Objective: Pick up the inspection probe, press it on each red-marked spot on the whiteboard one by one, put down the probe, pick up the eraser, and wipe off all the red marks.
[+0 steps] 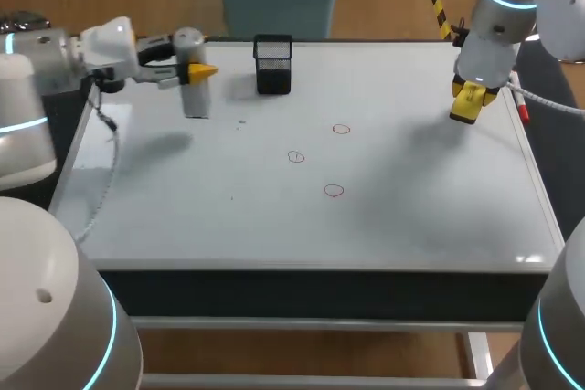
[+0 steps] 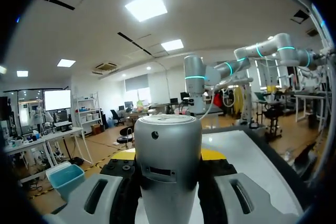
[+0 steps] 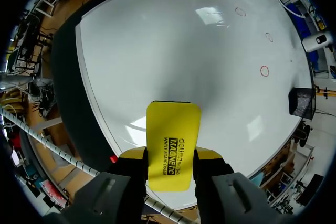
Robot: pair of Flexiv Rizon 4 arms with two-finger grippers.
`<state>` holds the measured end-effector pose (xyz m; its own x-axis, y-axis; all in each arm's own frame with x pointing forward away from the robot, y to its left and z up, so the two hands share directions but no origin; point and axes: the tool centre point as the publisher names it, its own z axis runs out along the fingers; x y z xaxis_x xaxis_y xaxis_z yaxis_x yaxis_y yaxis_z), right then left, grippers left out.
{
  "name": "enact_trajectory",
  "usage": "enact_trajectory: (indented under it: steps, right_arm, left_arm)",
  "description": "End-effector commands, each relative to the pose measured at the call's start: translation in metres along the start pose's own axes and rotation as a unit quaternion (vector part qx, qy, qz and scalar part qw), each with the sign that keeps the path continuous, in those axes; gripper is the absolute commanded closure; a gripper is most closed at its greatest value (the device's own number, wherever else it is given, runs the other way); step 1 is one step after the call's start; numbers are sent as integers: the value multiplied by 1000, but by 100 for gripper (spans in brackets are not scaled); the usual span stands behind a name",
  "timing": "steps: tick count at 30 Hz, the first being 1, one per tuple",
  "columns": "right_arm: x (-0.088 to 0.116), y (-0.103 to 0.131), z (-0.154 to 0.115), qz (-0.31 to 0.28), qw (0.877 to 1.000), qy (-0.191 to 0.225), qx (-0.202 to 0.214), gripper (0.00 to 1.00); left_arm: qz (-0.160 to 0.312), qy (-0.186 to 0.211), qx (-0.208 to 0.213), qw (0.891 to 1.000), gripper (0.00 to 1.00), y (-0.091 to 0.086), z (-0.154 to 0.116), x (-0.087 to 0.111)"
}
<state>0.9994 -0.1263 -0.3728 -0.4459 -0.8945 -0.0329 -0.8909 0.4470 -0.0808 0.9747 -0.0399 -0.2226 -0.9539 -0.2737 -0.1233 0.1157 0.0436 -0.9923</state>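
My left gripper [image 1: 203,70] is shut on the inspection probe [image 1: 192,75], a grey upright cylinder held over the whiteboard's [image 1: 228,226] back left. In the left wrist view the probe [image 2: 168,156] fills the space between the fingers of that gripper [image 2: 168,157]. Three red circles [image 1: 341,129] [image 1: 295,156] [image 1: 334,191] are drawn mid-board. My right gripper [image 1: 468,105] hangs above the back right, shut on the yellow eraser [image 1: 466,109]. The right wrist view shows the eraser [image 3: 172,140] clamped in that gripper [image 3: 169,156], and the red circles [image 3: 264,70] far ahead of it.
A black mesh holder [image 1: 273,64] stands at the back middle of the board, also seen as the holder [image 3: 300,102] in the right wrist view. A red-capped marker [image 1: 522,109] lies along the right edge, under my right arm.
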Motion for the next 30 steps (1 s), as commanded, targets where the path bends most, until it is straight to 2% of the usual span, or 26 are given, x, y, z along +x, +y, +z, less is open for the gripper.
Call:
enact_trajectory:
  steps: [1, 11, 30]
  right_arm:
    - [0, -1, -1, -1, 1000, 2, 0, 100]
    - [0, -1, -1, -1, 1000, 2, 0, 100]
    - [0, -1, -1, -1, 1000, 2, 0, 100]
  left_arm:
    - [-3, -13, 5, 1000, 100, 7, -32, -1]
    - [-8, -37, -3, 999, 100, 15, -61, -14]
    - [-13, -44, -14, 999, 100, 16, -67, -16]
